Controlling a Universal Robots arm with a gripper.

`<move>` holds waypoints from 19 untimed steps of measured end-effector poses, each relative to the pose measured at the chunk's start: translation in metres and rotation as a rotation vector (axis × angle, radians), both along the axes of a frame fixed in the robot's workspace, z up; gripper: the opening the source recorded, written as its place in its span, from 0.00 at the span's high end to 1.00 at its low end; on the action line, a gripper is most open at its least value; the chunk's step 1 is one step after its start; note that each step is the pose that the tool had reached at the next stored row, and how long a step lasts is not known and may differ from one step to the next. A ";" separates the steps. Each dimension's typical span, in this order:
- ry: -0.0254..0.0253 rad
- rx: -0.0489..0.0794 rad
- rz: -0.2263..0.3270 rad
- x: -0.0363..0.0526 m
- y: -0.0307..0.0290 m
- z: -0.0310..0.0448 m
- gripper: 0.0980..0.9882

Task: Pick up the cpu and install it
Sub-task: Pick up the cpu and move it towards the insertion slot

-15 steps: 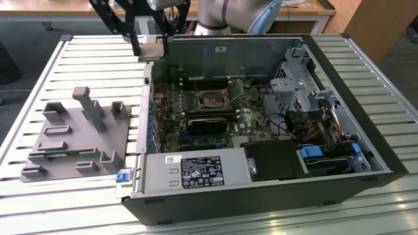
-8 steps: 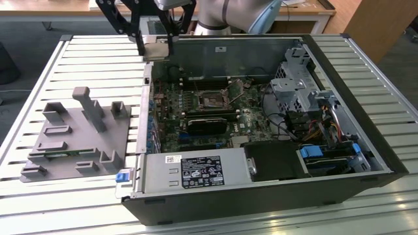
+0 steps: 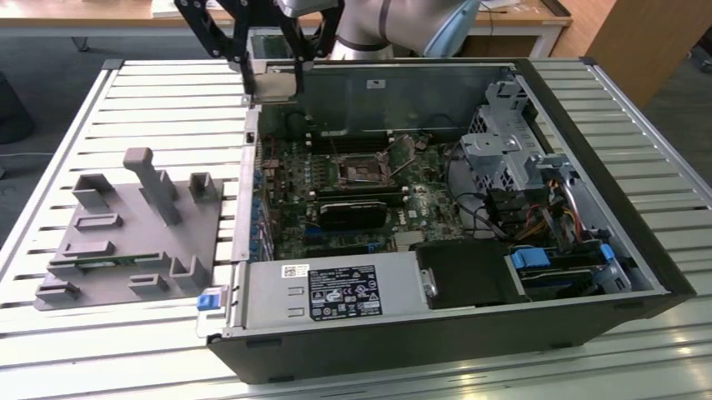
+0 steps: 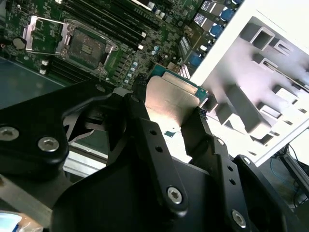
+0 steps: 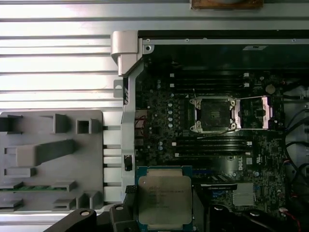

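Note:
The cpu (image 3: pixel 275 84), a flat square chip with a silvery top plate and a green rim, hangs in the air above the far corner of the open computer case (image 3: pixel 623 250), on the exterior view's left. My gripper (image 3: pixel 272 77) is shut on it, one black finger on each side edge. In both wrist views the cpu (image 4: pixel 169 99) (image 5: pixel 164 200) sits between the fingers (image 4: pixel 145 140), above the motherboard's edge. The cpu socket (image 3: pixel 362 172) (image 5: pixel 212 114) (image 4: pixel 87 48) lies in the middle of the motherboard with its metal frame swung open and nothing in it.
A grey holder fixture (image 3: pixel 122 242) (image 5: pixel 48 154) with posts and slots lies on the slatted table beside the case, a green memory stick (image 3: pixel 106 262) in one slot. Inside the case are a black card (image 3: pixel 350 212), a power supply (image 3: pixel 323 292), a drive cage (image 3: pixel 501 150) and cables.

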State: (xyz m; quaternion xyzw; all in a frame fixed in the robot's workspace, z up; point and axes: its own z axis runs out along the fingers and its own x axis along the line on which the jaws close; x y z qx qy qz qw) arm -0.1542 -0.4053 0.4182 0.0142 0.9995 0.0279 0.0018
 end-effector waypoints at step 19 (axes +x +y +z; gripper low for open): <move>0.0000 0.000 0.000 0.0175 0.0001 0.0000 0.50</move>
